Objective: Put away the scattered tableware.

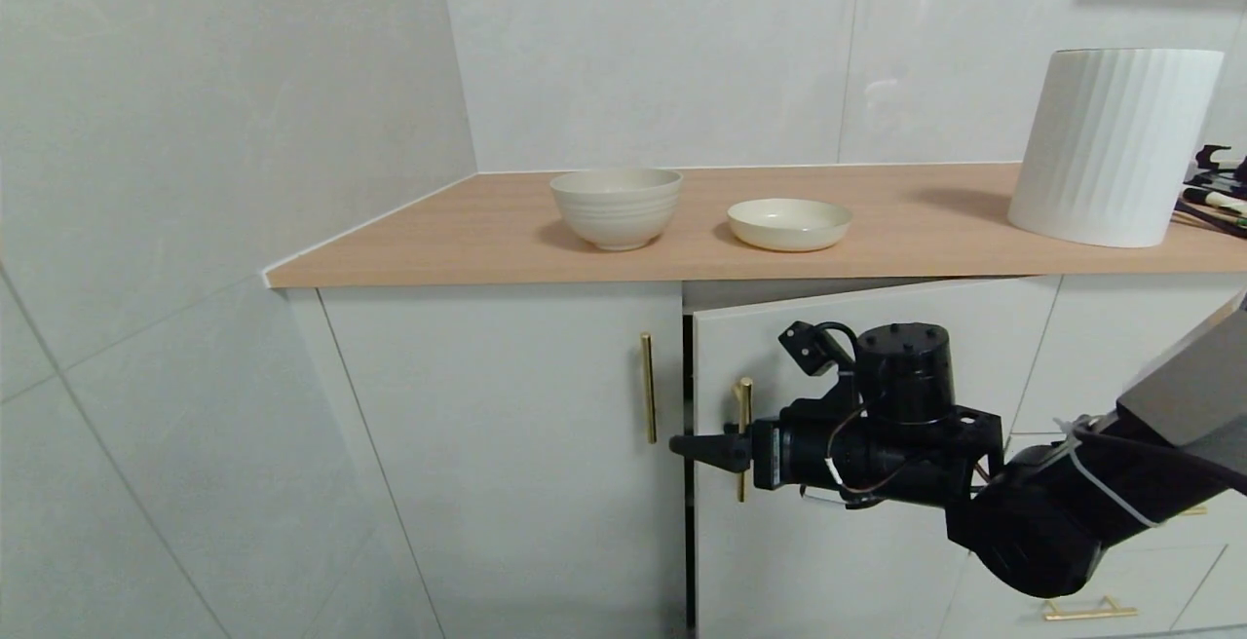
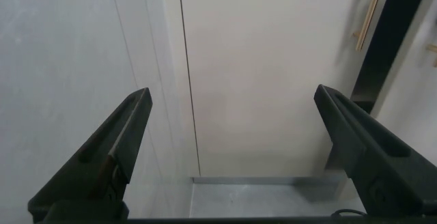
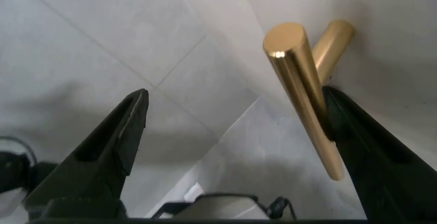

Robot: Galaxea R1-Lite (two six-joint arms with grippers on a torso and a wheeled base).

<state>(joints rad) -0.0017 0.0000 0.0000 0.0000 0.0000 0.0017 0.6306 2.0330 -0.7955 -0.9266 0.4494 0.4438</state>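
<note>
Straddling brass handle [image 1: 743, 405] of ajar cabinet door [image 1: 779, 561] with right gripper [image 1: 721, 451] parted wide, unclamped; held left gripper [image 2: 232, 94] wide apart, empty. Saw bowl [image 1: 616, 207], plate [image 1: 789, 223] on countertop [image 1: 468, 230].

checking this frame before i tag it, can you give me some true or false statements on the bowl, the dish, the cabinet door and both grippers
1. The bowl and the shallow dish sit apart on the countertop. True.
2. The right gripper is shut on the bowl. False: it is open, with the gold handle of the right cabinet door between its fingers.
3. The right cabinet door stands slightly ajar. True.
4. The left gripper holds the dish. False: it is open and empty, facing the cabinet front.
</note>
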